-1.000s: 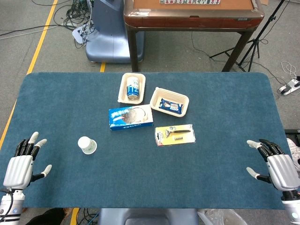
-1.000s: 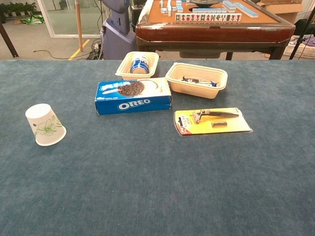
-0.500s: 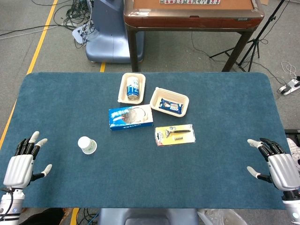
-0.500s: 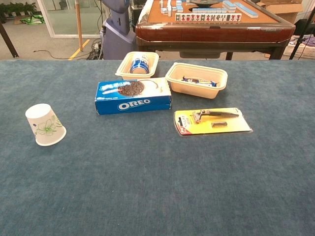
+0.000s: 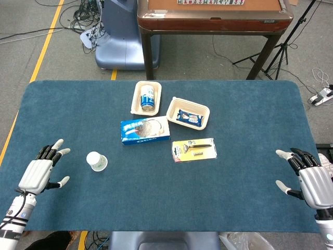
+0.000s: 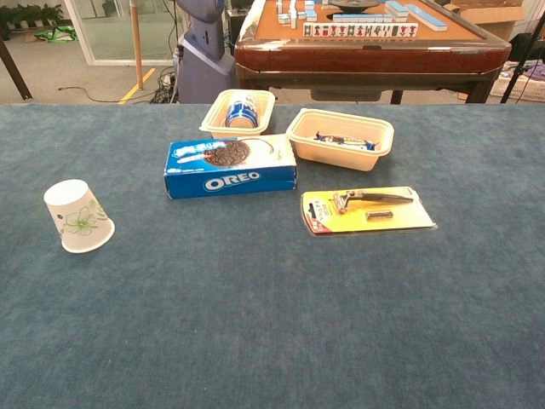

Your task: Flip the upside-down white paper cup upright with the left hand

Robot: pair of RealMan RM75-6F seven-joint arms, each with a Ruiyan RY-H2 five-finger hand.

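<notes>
Beyond the left hand (image 5: 40, 170), empty with fingers spread, one tray (image 5: 137, 99) holds a can (image 5: 148, 98) and another tray (image 5: 204, 111) a blue packet (image 5: 189, 117), while the white paper cup (image 5: 96, 161) stands inverted just right of that hand, nothing between.

A blue Oreo box (image 6: 230, 167) lies on the blue table (image 6: 272, 324). Behind it sit two beige trays (image 6: 339, 139). A yellow razor package (image 6: 367, 210) lies nearby.
</notes>
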